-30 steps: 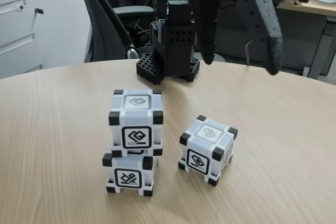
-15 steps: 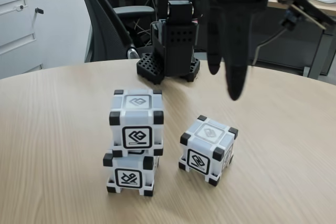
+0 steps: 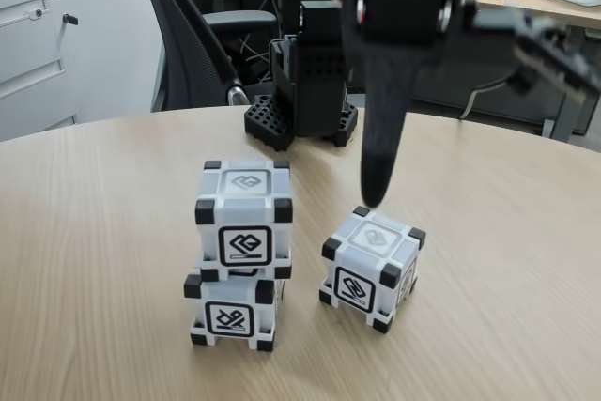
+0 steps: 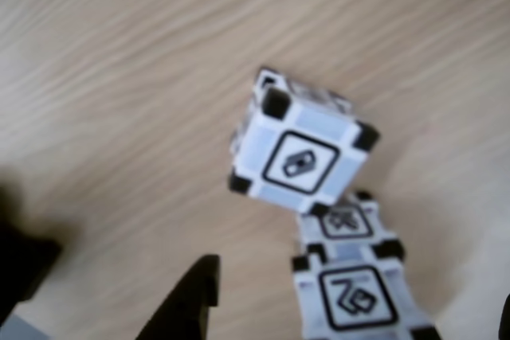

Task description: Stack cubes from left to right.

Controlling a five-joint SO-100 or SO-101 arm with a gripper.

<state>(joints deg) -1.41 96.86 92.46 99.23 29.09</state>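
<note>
Office room: pale wood worktop (image 3: pixel 94 223), round-edged, with a black mesh chair (image 3: pixel 188 35) and grey cabinets (image 3: pixel 47 44) behind it. Black perforated base (image 3: pixel 300 119) stands at the far edge in the fixed view.

Three cubes on the worktop. Two form a stack left of centre in the fixed view: top cube (image 3: pixel 243 218) sits on the bottom cube (image 3: pixel 231 309), turned a little off square and overhanging it. Third cube (image 3: pixel 372 268) stands alone to the right of the stack, near it but apart, one corner toward the camera.

Hand (image 3: pixel 374 196) hangs from above, dark and blurred. One long finger (image 3: pixel 380 138) points down, its tip just over the far top edge of the lone cube; contact cannot be told. Second finger is not made out in this view, so whether the hand is open or closed cannot be told. It holds nothing visible.

Other view, looking down, blurred: lone cube (image 4: pixel 301 147) at centre, tilted in frame; stack (image 4: pixel 351 276) at lower right. A dark fingertip (image 4: pixel 187 304) enters from the bottom edge, left of the stack, apart from both.
</note>
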